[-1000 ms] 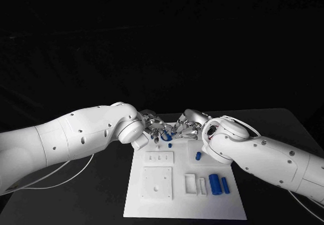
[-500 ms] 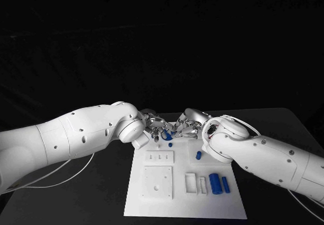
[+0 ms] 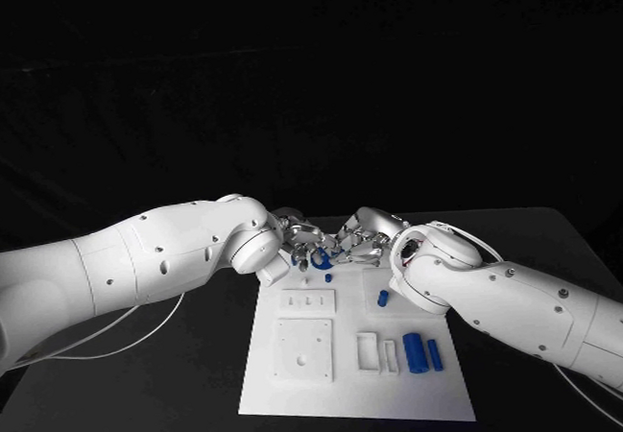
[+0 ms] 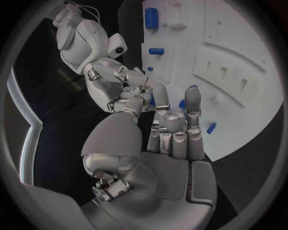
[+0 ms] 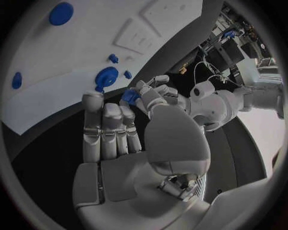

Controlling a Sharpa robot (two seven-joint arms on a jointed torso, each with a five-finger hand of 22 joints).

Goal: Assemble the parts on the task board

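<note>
Task board point(image 3: 350, 392): white plate, lengthwise on the black table point(image 3: 168, 395), near end toward the robot.

Left hand point(image 3: 293, 238): at the far end of the board, fingers curled in toward the right hand. A blue ring-shaped part point(image 3: 319, 261) lies on the board beneath the two hands' fingertips. From the left wrist view the left hand point(image 4: 157, 125) has blue showing between its fingers, so I judge it is pinching a separate blue piece, though the contact itself is partly hidden.

Right hand point(image 3: 364, 235): meets the left over the same spot, fingers bent inward. In the right wrist view its fingertips point(image 5: 139, 94) are opening from a small blue piece point(image 5: 129, 97), with the ring point(image 5: 107, 75) just beyond them. That piece is separate from the ring.

Loose parts on the board:
- two blue cylinders point(image 3: 420, 351) lying side by side at the near right, beside white rectangular slots point(image 3: 374, 353);
- a short blue peg point(image 3: 381, 297) in the middle right;
- a tiny blue piece point(image 3: 327, 279) just under the hands.

Fixtures: a square raised block point(image 3: 302, 349) with holes at near left; a smaller slotted block point(image 3: 308, 300) behind it.

Progress, as a judgement: early. Most parts lie loose, not seated; the slots look unfilled. The step in hand appears to be passing a small blue piece from the right hand to the left. The cylinders, peg and tiny piece are left.
</note>
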